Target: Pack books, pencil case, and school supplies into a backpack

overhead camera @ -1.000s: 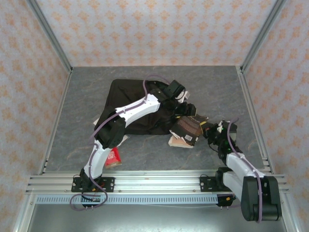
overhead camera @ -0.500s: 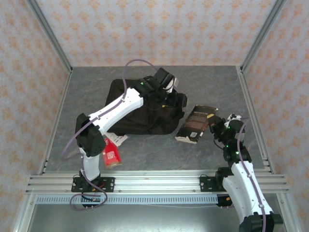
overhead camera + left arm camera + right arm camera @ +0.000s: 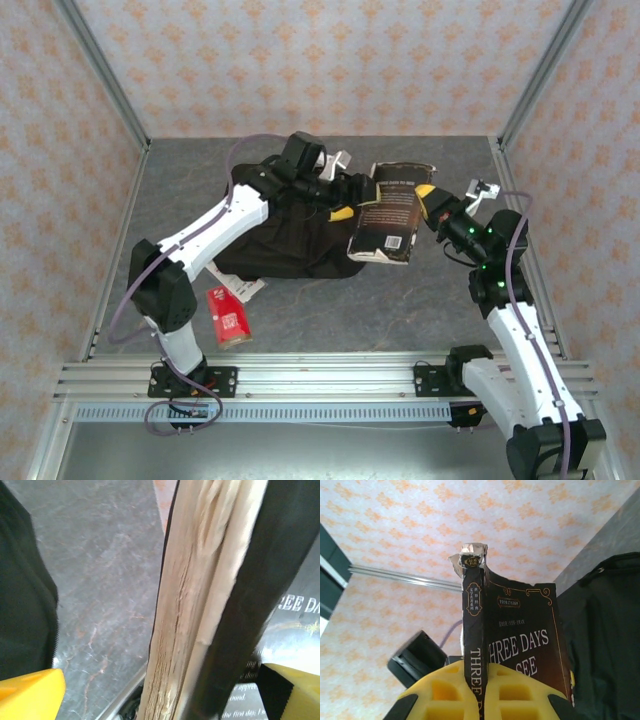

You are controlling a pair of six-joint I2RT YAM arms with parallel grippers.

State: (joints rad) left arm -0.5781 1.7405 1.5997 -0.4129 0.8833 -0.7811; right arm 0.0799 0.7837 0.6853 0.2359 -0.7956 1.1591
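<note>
- In the top view the black book [image 3: 388, 212] hides the right end of the backpack [image 3: 270, 240], and the print on its cover is too small to read there.
- The right wrist view reads "THREE DAYS" and "SEE" on the cover. The rest is cut off behind the yellow fingers [image 3: 445, 690].
- In the left wrist view the book's page edges and dark cover run out of the frame at top and bottom. The backpack is a black strip at the left border.
- A red packet [image 3: 228, 318] and a white card [image 3: 246, 288] lie on the table [image 3: 420, 300] by the left arm [image 3: 225, 225], which covers part of the card. Their print cannot be made out.
- The left arm stretches from its base up and across the backpack, with its wrist turned toward the book.
- The right arm [image 3: 510, 320] rises with a bent elbow and leans left, its wrist raised off the table.
- The left gripper [image 3: 347, 196] is spread wide, one fingertip on each side of the book's pages. The left fingertip stands clear of them, and contact on the cover side cannot be told.
- The right gripper [image 3: 428, 200] is clamped on the book's spine, holding it tilted in the air just right of the backpack.
</note>
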